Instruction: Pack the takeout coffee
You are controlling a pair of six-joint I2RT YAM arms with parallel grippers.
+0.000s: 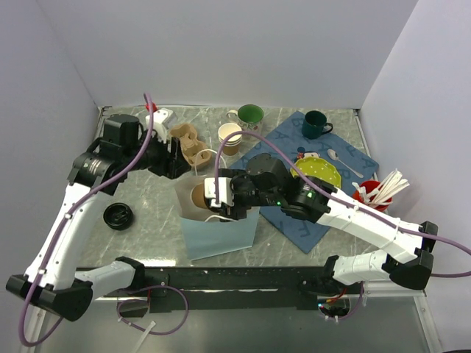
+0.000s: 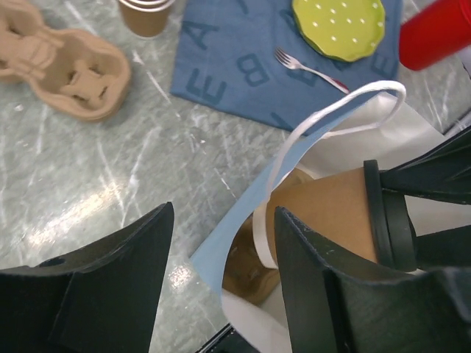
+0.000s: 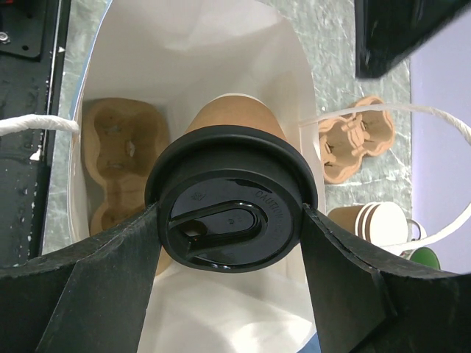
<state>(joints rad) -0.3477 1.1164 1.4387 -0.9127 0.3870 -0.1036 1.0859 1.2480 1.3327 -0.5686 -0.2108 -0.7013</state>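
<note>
My right gripper (image 3: 229, 246) pinches the small brown kraft paper cup (image 3: 235, 125) by its round black plastic lid (image 3: 228, 220), inside the pale blue paper bag (image 3: 199, 51). My left gripper (image 2: 224, 217) stands open at the bag's edge. The cup is probably light and crushable, so the stiff lid rim seems the safest hold.

The cup (image 3: 224, 121) is a small brown kraft paper cup. Its round black lid (image 3: 232, 209) is pressed fully on, and the sip hole on top is open. The right gripper (image 3: 230, 220) holds the cup, with one finger on each side of the lid's rim. The cup sits in the open mouth of the bag (image 3: 184, 44), base pointing inward and lid facing out. It hangs clear of the white walls, above a brown carrier (image 3: 118, 165) lying deeper inside.
</note>
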